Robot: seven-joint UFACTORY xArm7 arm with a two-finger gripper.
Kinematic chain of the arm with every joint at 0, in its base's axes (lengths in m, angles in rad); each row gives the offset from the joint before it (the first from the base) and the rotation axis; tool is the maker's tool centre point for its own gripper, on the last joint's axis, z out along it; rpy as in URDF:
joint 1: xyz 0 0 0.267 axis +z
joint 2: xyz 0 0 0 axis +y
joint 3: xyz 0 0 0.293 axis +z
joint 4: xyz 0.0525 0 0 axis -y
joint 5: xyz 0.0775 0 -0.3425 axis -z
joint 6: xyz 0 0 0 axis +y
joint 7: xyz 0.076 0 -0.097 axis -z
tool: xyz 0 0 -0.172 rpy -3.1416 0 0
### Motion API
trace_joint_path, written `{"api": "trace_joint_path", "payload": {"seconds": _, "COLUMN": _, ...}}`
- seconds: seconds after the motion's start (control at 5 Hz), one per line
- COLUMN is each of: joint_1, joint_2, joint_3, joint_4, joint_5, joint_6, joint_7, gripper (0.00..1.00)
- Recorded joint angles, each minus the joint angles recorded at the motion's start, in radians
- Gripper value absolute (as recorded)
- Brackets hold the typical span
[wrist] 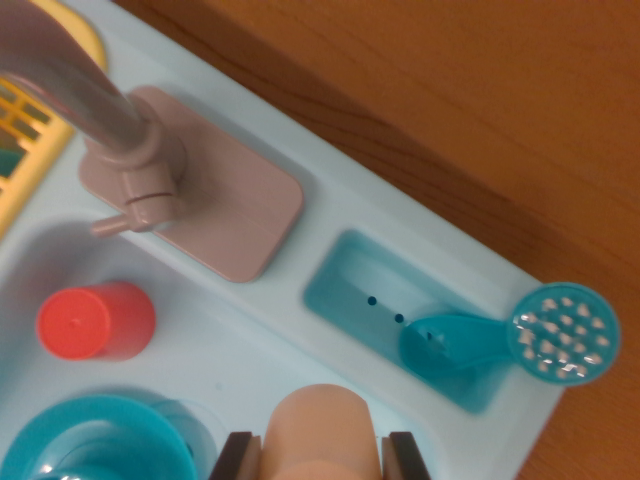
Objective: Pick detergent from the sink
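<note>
The gripper [322, 452] grasps the peach detergent bottle [322, 425], one finger on each side, held up above the pale blue sink [250, 340]. A red cup [95, 321] stands left; the faucet [110, 130] lies beyond.

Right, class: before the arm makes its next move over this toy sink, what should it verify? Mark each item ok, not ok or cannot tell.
1. Peach cylinder sits between the fingers of the gripper: ok.
2. Fingers pressing on it: cannot tell, only their tips show.
3. Cylinder is the detergent: cannot tell, no label visible.
4. Red cup apart from the fingers: ok.
5. Teal bowl clear of the nearer finger: cannot tell, it lies close.
6. Faucet away from the gripper: ok.
</note>
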Motion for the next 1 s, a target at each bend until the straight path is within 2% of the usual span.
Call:
{"api": "trace_joint_path", "payload": {"seconds": 0.2, "joint_1": 0.0, "joint_2": 0.0, "joint_3": 0.0, "joint_4": 0.0, "joint_5": 0.0, "joint_6": 0.0, "joint_7": 0.0, "gripper": 1.0}}
{"api": "trace_joint_path", "payload": {"seconds": 0.4, "joint_1": 0.0003, "joint_2": -0.015, "joint_3": 0.0, "joint_4": 0.031, "joint_5": -0.0041, "joint_6": 0.046, "joint_7": 0.004, "gripper": 1.0}}
{"api": "trace_joint_path", "payload": {"seconds": 0.6, "joint_1": 0.0003, "joint_2": -0.015, "joint_3": 0.0, "joint_4": 0.031, "joint_5": -0.0041, "joint_6": 0.046, "joint_7": 0.004, "gripper": 1.0}}
{"api": "trace_joint_path", "payload": {"seconds": 0.8, "joint_1": 0.0005, "joint_2": -0.029, "joint_3": -0.001, "joint_4": 0.06, "joint_5": -0.0078, "joint_6": 0.088, "joint_7": 0.007, "gripper": 1.0}}
{"api": "trace_joint_path", "payload": {"seconds": 1.0, "joint_1": 0.0005, "joint_2": -0.029, "joint_3": -0.001, "joint_4": 0.06, "joint_5": -0.0078, "joint_6": 0.088, "joint_7": 0.007, "gripper": 1.0}}
